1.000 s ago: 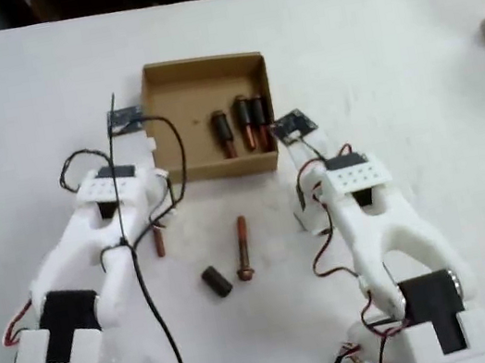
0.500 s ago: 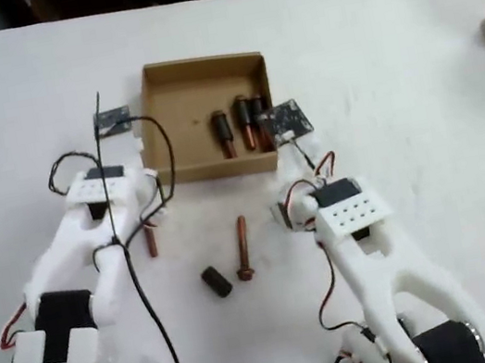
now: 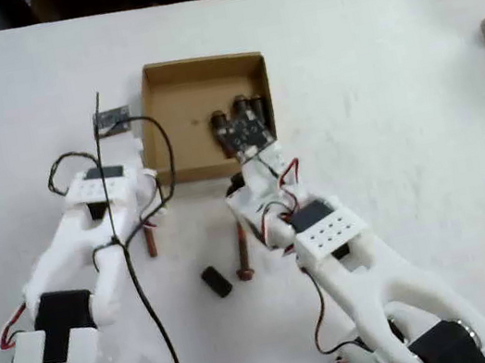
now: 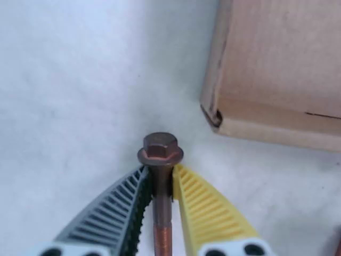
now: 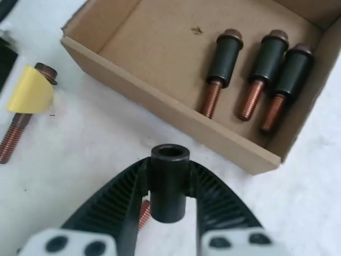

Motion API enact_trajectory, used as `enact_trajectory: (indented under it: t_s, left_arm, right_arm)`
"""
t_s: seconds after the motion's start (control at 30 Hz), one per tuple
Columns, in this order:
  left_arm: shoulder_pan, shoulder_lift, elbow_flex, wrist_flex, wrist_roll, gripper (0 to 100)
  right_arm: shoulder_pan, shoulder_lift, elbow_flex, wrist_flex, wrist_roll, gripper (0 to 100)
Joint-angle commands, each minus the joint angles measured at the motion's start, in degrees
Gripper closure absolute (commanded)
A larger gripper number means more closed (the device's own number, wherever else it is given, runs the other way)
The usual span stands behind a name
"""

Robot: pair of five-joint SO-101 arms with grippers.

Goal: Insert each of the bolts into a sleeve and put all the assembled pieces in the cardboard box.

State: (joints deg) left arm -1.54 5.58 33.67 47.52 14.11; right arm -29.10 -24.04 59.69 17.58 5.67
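Three assembled pieces point(image 5: 266, 74) lie in the cardboard box point(image 3: 202, 61). Just outside it, the left claw point(image 4: 160, 172) grips a bolt point(image 4: 160, 152) and the right claw point(image 5: 168, 166) a sleeve point(image 5: 169, 200). A loose bolt point(image 3: 242, 247) and loose sleeve point(image 3: 216, 281) remain on the surface point(image 3: 392, 70).

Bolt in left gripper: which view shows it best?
Left wrist view: the bolt is close, hex head clear, clamped in the left gripper. High view: shank pokes from under the arm. Right wrist view: yellow finger covers its middle.

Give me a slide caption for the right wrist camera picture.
Right gripper grips a black sleeve near the cardboard box, where three sleeved bolts lie side by side.
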Motion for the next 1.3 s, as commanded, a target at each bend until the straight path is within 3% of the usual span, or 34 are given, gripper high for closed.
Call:
enact_trajectory:
  t_s: [0.0,0.47,0.53,0.67,1.0,1.27]
  left_arm:
    - [-0.7,-3.3,-0.1,-1.3,-0.4,98]
    - [-0.7,-3.2,-0.1,-1.4,-0.5,98]
    - [-0.7,-3.2,-0.1,-1.4,-0.5,98]
    - [-0.7,-3.2,-0.1,-1.4,-0.5,98]
    - [-0.6,-3.2,-0.1,-1.4,-0.5,98]
    - [-0.6,-3.2,-0.1,-1.4,-0.5,98]
  right_arm:
    - [-1.3,-2.3,1.9,-8.6,-0.5,98.1]
    - [-1.4,-2.9,19.3,-43.1,-0.6,98.1]
    - [-1.4,-2.9,22.0,-47.8,-3.8,98.1]
    - [-0.8,-2.9,24.2,-50.9,-11.5,98.1]
    - [-0.8,-2.4,35.1,-70.9,-12.2,98.2]
    - [2.9,4.4,35.7,-77.2,-14.9,98.2]
